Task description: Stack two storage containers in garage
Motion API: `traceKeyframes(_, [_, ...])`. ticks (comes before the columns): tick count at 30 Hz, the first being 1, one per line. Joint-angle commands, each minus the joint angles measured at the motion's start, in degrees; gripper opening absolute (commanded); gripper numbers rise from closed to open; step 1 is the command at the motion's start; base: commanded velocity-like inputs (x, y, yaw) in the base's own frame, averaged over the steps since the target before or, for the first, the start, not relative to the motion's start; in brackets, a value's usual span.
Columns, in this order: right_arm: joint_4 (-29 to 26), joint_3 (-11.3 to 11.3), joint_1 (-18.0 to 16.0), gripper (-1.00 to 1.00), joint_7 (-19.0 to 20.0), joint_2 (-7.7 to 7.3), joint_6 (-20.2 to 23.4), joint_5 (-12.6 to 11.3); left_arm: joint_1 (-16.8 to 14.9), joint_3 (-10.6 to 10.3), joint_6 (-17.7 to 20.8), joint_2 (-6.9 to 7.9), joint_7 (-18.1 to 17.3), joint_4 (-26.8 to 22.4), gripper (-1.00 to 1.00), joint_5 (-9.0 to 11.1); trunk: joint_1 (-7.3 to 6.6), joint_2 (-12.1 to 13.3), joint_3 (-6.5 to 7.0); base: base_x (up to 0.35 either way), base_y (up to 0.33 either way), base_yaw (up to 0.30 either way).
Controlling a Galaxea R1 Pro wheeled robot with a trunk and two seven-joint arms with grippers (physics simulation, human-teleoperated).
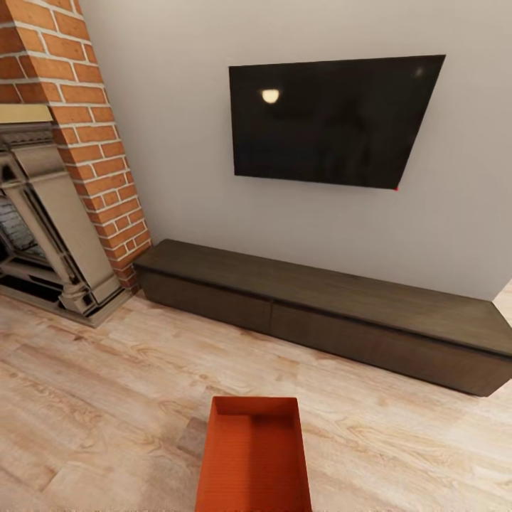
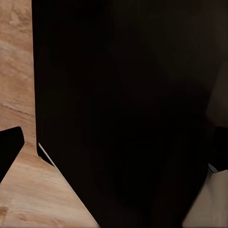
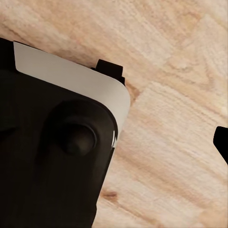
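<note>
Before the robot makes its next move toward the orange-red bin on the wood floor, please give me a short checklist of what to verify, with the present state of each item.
1. One orange-red rectangular open-top bin is in sight, low in the head view: ok.
2. Bin is upright on the light wood-plank floor, opening up: ok.
3. Bin interior looks empty: ok.
4. Second bin located: not ok, just one is in these pictures.
5. Bin stands apart from the long low dark-brown cabinet: ok.
6. Left and right grippers open and ready: cannot tell; the wrist views give dark robot parts over floor.
</note>
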Motion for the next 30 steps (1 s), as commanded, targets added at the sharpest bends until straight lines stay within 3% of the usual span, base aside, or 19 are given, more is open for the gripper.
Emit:
traceKeyframes(1, [0.18, 0.44, -0.08, 1.00, 0.08, -0.01, -0.36, -0.04, -0.01, 0.22, -0.14, -0.01, 0.02, 0.00, 1.00, 0.41, 0.00, -0.02, -0.14, 0.000, 0.000, 0.000])
traceKeyframes(30, [0.18, 0.43, -0.08, 1.00, 0.08, -0.01, -0.37, -0.04, -0.01, 0.22, -0.14, -0.07, 0.02, 0.00, 1.00, 0.38, 0.00, -0.02, -2.79, 0.000, 0.000, 0.000])
